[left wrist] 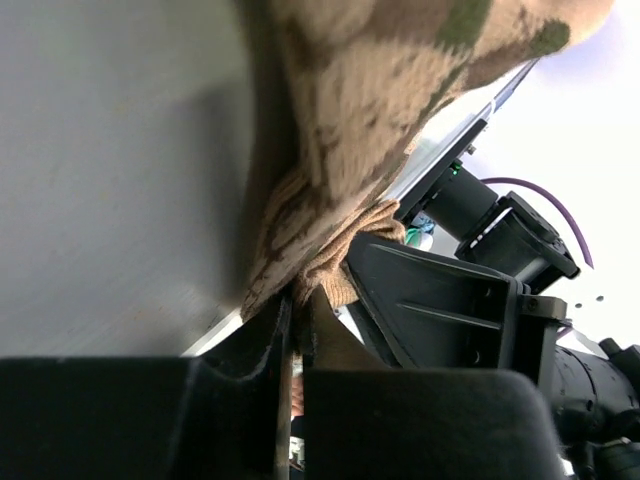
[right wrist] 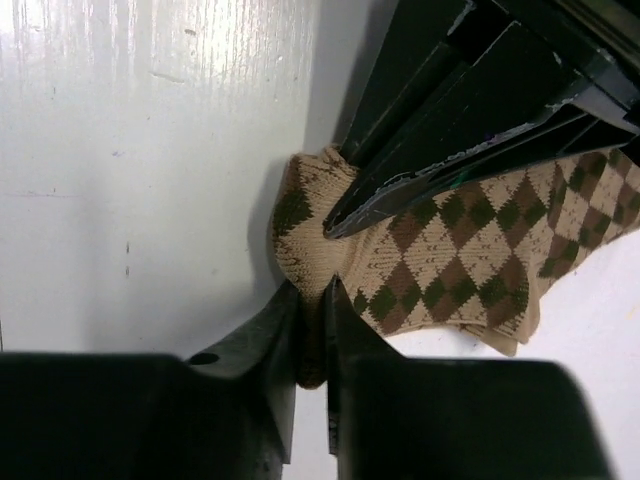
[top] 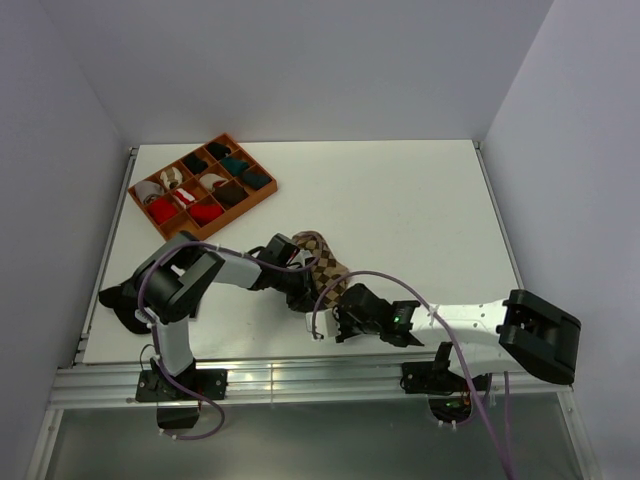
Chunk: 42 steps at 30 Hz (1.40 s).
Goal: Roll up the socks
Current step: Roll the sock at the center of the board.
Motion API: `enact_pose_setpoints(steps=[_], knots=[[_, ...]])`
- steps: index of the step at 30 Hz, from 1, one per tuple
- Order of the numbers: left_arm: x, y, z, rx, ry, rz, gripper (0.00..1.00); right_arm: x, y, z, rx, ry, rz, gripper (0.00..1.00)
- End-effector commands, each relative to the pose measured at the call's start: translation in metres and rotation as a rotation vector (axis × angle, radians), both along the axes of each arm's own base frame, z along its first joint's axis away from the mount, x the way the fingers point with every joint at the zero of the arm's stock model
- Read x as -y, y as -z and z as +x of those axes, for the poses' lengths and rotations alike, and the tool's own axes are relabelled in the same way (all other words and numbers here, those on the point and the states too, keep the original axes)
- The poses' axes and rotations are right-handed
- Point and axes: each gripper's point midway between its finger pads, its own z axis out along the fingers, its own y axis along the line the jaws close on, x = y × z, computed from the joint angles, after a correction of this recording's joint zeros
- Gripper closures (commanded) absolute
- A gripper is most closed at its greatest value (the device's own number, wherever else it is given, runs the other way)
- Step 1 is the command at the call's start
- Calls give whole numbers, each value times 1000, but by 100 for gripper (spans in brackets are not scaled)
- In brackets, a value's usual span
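Note:
The tan-and-brown argyle sock (top: 322, 260) lies stretched on the white table, from the grippers toward the back. My left gripper (top: 299, 285) comes in from the left and is shut on a bunched fold of the sock (left wrist: 370, 90); in the left wrist view its jaws (left wrist: 298, 300) pinch tan fabric. My right gripper (top: 334, 320) is at the sock's near end, shut on the rounded edge (right wrist: 312, 300). The diamond pattern of the sock (right wrist: 450, 250) spreads behind it. The left gripper's black fingers (right wrist: 430, 150) press on the sock right above.
An orange compartment tray (top: 264, 192) stands at the back left, holding several red, black, teal and white sock rolls. The two grippers sit very close together. The table's near edge and metal rail (top: 300, 375) run just in front of them.

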Motion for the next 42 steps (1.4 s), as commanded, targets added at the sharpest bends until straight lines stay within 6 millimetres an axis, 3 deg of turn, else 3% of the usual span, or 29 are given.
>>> enact_pose_setpoints(steps=[1,5,6,9,13,15,16,17,18,19,20,21,22,23,24,25,27,29,30,31,33,34,37,42], knots=[[-12,6,-6,11,1,73,91,-3,-4,4,-17,23,-10,89],[-14,-3,8,99,-37,76,80,4,-6,-19,-142,-47,-26,94],[-15,-10,15,146,-61,71,74,0,-14,-19,-146,-60,-6,95],[-22,-21,39,284,-133,85,61,5,-13,-35,-240,-101,-39,96],[-39,-36,66,475,-233,96,57,12,-15,-44,-363,-122,-93,97],[-44,-56,81,602,-281,70,57,6,-19,-49,-439,-155,-84,97],[-52,-53,84,642,-310,84,57,11,-20,-53,-489,-154,-102,98],[-55,-64,89,715,-317,70,57,15,-17,-47,-530,-137,-110,98],[-54,-76,95,784,-335,40,57,6,-29,-44,-565,-156,-72,97],[-63,-71,98,824,-361,70,57,12,-30,-46,-619,-140,-92,98],[-67,-79,100,889,-367,60,58,17,-25,-38,-677,-108,-106,97],[-70,-83,102,929,-384,53,58,9,-35,-26,-689,-105,-90,97],[-74,-84,101,971,-405,34,60,13,-37,-31,-769,-95,-102,97],[-80,-94,104,1030,-437,25,64,17,-27,-25,-848,-53,-122,97],[-82,-98,102,1059,-449,5,66,11,-33,-13,-863,-49,-106,97],[-86,-107,98,1132,-456,-34,68,17,-25,-20,-974,-33,-147,97],[-89,-110,95,1194,-453,-35,63,15,-28,-2,-1025,3,-134,96],[-85,-115,90,1259,-407,-41,59,19,-23,-6,-1151,23,-172,97],[-78,-119,86,1277,-387,-54,57,15,-28,7,-1157,28,-155,96],[-71,-130,88,1316,-379,-62,55,18,-32,4,-1214,38,-179,96],[-62,-126,88,1386,-314,18,54,14,-30,17,-1260,53,-193,96],[-47,-133,78,1429,-263,-2,54,18,-35,16,-1313,77,-213,96],[-32,-127,67,1534,-145,29,53,14,-31,29,-1384,122,-211,96],[-24,-120,48,1697,29,36,49,16,-15,28,-1458,187,-251,95]])
